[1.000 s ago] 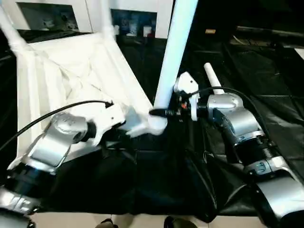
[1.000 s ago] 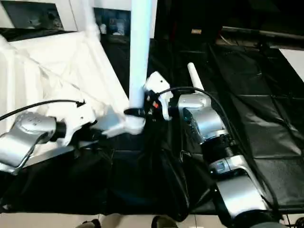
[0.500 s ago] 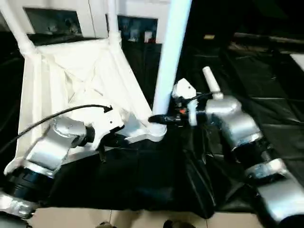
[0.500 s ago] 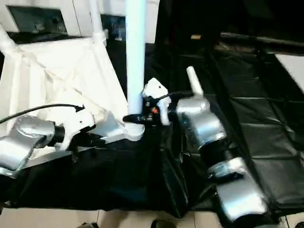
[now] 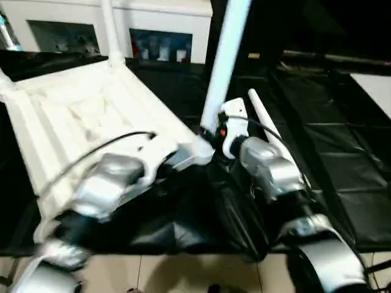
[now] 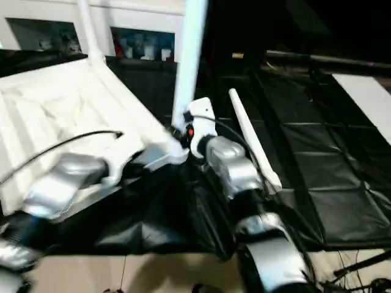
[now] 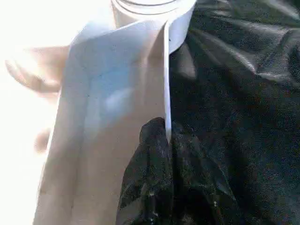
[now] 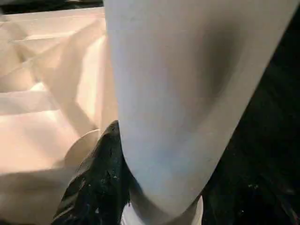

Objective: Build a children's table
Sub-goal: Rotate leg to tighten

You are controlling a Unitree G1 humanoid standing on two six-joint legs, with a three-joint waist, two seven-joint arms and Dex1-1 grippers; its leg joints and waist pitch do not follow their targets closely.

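Our right claw [image 5: 211, 131] still grips the upright leg [image 5: 223, 61] at the corner socket [image 5: 198, 152] just below it; our left claw [image 7: 161, 140] pinches the tabletop [image 5: 79, 122] rim beside it. Leg still leans, seating.

The upturned tabletop [image 5: 79, 122] lies on the left, a leg [image 5: 225, 58] standing in its near right corner socket [image 5: 198, 152]. Another leg [image 6: 85, 30] stands at the far corner. A loose leg [image 6: 253, 143] lies to the right.
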